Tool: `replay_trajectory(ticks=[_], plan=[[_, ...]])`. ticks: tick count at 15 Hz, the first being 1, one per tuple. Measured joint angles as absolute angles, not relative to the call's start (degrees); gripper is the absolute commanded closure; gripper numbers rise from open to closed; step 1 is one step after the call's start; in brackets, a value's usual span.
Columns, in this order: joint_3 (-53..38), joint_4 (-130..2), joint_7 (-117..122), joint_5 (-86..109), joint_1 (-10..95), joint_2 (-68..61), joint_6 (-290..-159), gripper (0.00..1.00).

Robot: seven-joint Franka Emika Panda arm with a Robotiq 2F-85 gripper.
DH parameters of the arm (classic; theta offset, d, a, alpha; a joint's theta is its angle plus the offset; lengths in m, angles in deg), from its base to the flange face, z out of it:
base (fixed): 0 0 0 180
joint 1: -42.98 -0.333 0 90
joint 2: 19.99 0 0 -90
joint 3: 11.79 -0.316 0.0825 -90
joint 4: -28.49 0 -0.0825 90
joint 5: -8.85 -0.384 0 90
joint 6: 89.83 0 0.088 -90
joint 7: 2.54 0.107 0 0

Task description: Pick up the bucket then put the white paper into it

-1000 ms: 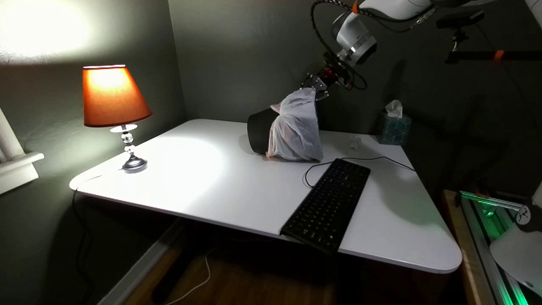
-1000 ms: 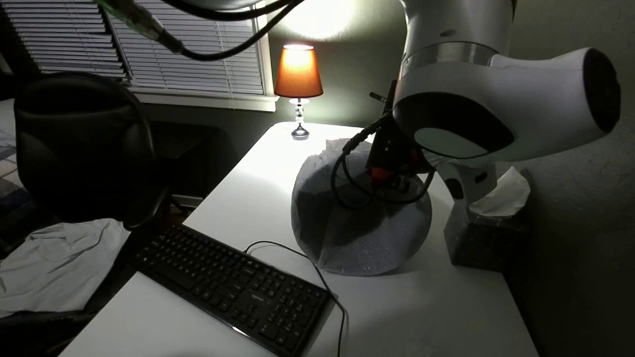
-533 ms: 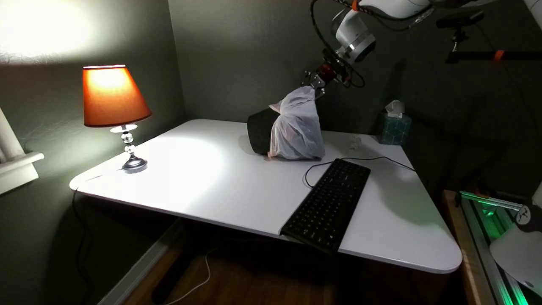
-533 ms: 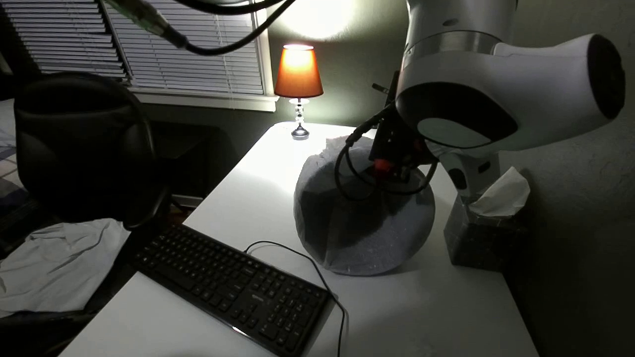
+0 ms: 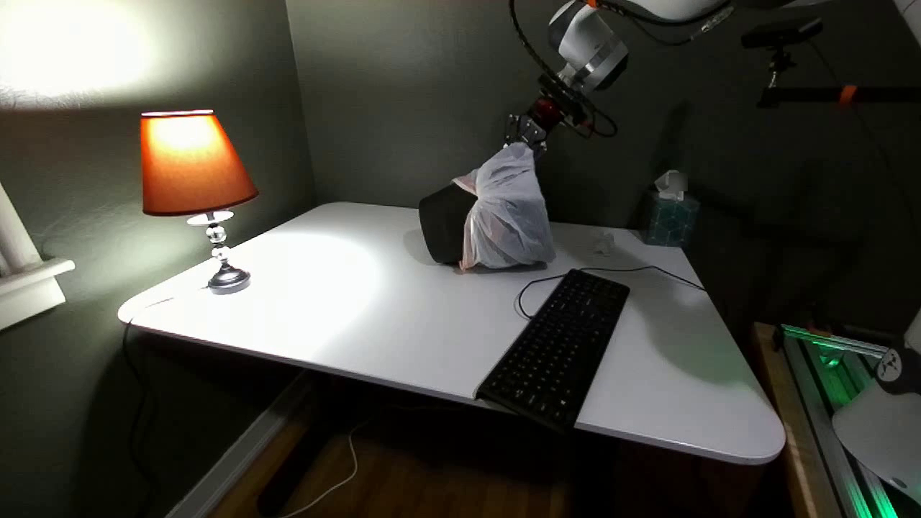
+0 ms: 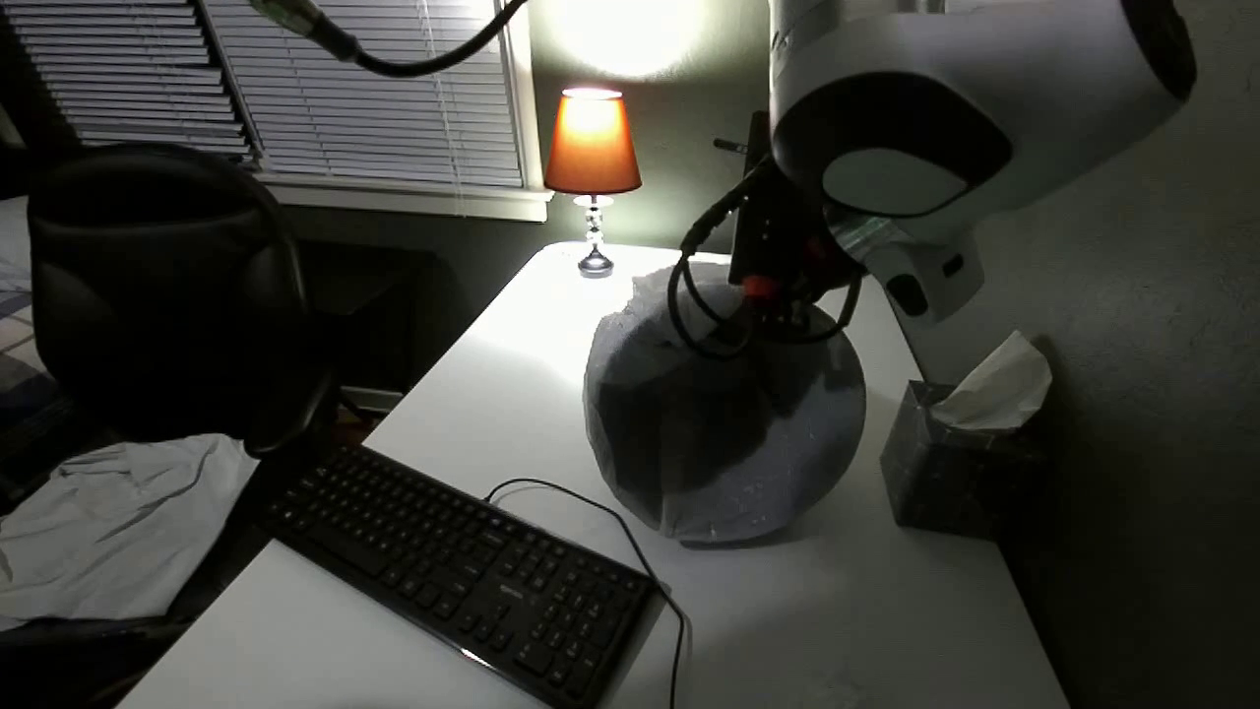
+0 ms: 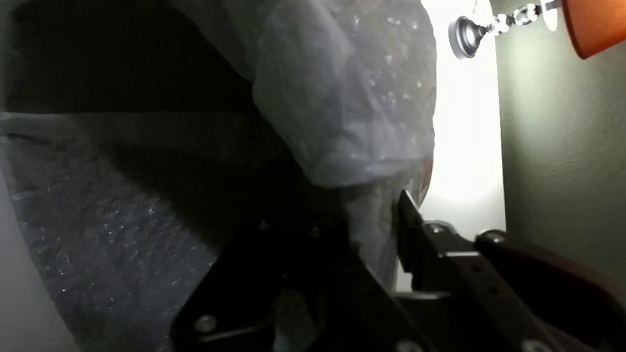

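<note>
The bucket (image 5: 444, 223) is a dark bin with a crinkly white liner (image 5: 507, 208) folded over its rim. It is tilted onto its side, its mouth facing the keyboard side, with its lower rim slightly above the table. The lined bucket also shows in an exterior view (image 6: 630, 345) and the wrist view (image 7: 313, 98). My gripper (image 5: 527, 144) is at the upper rim, with liner and wall between its fingers; this shows in the wrist view too (image 7: 371, 225). A small crumpled white paper (image 5: 604, 244) lies on the table between the bucket and the tissue box.
A black keyboard (image 5: 561, 345) and its cable lie in front of the bucket. A teal tissue box (image 5: 672, 219) stands at the back edge, near the wall. A lit orange lamp (image 5: 191, 165) stands at the far corner. A dark chair (image 6: 157, 295) is beside the table.
My gripper has moved up and slightly toward the lamp side. The bucket has tilted with it, its lower rim rising a little off the table. The white paper has not moved.
</note>
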State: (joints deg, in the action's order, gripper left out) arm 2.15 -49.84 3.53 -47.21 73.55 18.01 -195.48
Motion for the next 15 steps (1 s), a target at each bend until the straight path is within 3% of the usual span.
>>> replay_trajectory(ticks=[15], plan=[[4.1,-40.9,8.3,-20.7,60.3,16.3,-196.0,0.97]])
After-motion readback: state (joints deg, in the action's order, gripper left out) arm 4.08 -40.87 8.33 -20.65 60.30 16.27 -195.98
